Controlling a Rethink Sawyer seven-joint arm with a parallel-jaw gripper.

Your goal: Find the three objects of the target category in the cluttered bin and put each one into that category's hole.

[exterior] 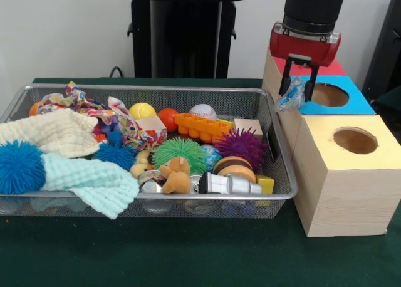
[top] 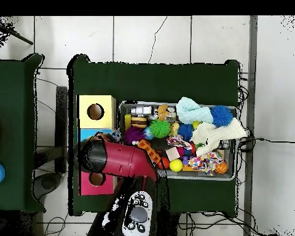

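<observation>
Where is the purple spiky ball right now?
In the front view the purple spiky ball lies in the wire bin toward its right end, between the green spiky ball and the bin's right wall, just behind a round wooden piece.

The arm (exterior: 313,11) is cut off by the top edge in the front view, so only its lower end shows. In the overhead view it covers the blue box (top: 88,134) almost wholly and part of the red box (top: 88,183). The claw (exterior: 299,89) holds a small crumpled blue and clear thing (exterior: 291,97), too small to name. The red box (exterior: 332,67) is mostly hidden behind the claw in the front view. Cans (exterior: 229,184) in the bin (exterior: 276,196) lie partly under toys, labels unreadable.
</observation>
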